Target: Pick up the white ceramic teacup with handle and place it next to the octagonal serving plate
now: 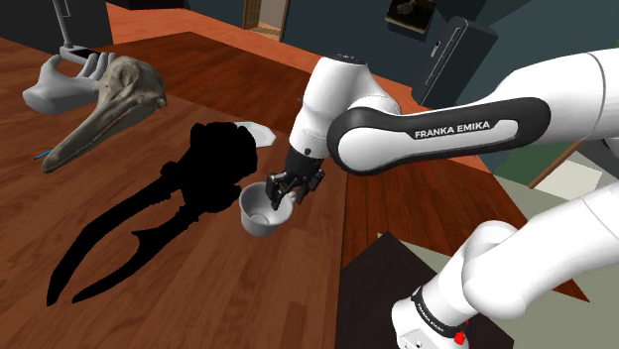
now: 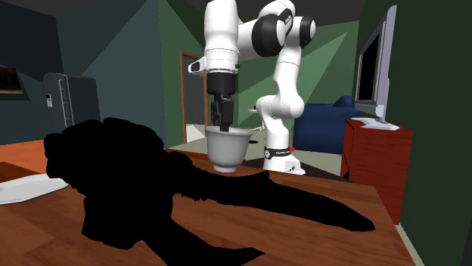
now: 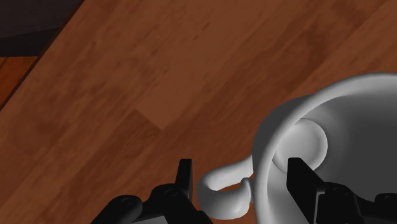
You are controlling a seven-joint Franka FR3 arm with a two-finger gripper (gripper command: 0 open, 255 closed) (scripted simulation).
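1. Shoulder view: the plain white round teacup with a side handle (image 1: 262,212) is near the right edge of the brown wooden table (image 1: 198,297). The all-black two-finger gripper (image 1: 285,195) comes down on its rim at 1 o'clock. The white flat octagonal serving plate (image 1: 258,132) lies at 12 o'clock from the cup, apart from it and partly hidden by a large pure-black shape (image 1: 213,164) at the cup's 10 o'clock.
2. Second exterior view: the gripper (image 2: 222,125) hangs straight down into the teacup (image 2: 227,150), whose foot seems level with the table; I cannot tell whether it is raised. The plate (image 2: 26,187) is well apart at 9 o'clock, with the black shape (image 2: 113,181) between them.
3. Wrist view: the gripper (image 3: 240,173) has its 2 fingers (image 3: 184,178) spread. 1 is inside the bowl of the teacup (image 3: 331,121) and 1 is outside by the handle. A sliver of wood shows between the outer finger and the handle, so I judge nothing is clamped.
4. Progress: the reach is done. The grasp, the lift, the carry to the plate's side and the release are left.
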